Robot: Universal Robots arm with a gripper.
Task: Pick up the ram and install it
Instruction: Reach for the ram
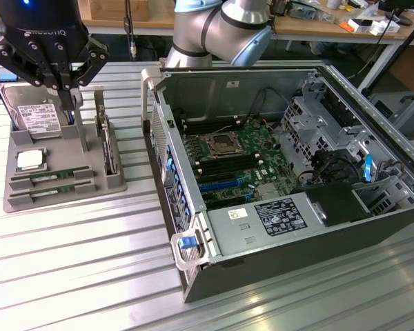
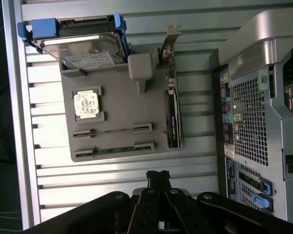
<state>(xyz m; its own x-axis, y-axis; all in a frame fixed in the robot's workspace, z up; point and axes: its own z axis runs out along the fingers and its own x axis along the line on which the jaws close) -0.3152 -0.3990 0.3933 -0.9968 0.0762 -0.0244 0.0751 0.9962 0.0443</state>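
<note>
Well, gripper (image 1: 67, 95) fingers are pinched together on nothing, above the gray tray (image 1: 63, 201) where the ram (image 1: 52, 188) sits in a slot; prob. light, stiff, fragile w/ bare chips, so grip its upper long edge, mid-length.

The table (image 1: 69, 269) is ribbed bare metal with a brushed sheen, and the holder (image 1: 62, 198) at the exterior view's left is matt grey plastic. In it the ram (image 1: 53, 187) is a green circuit board, the hard drive (image 1: 34, 114) has a glossy metal lid with a paper label, and the processor chip (image 1: 29, 160) is dull silver. The computer case (image 1: 297, 258) is dark matt sheet metal.
</note>
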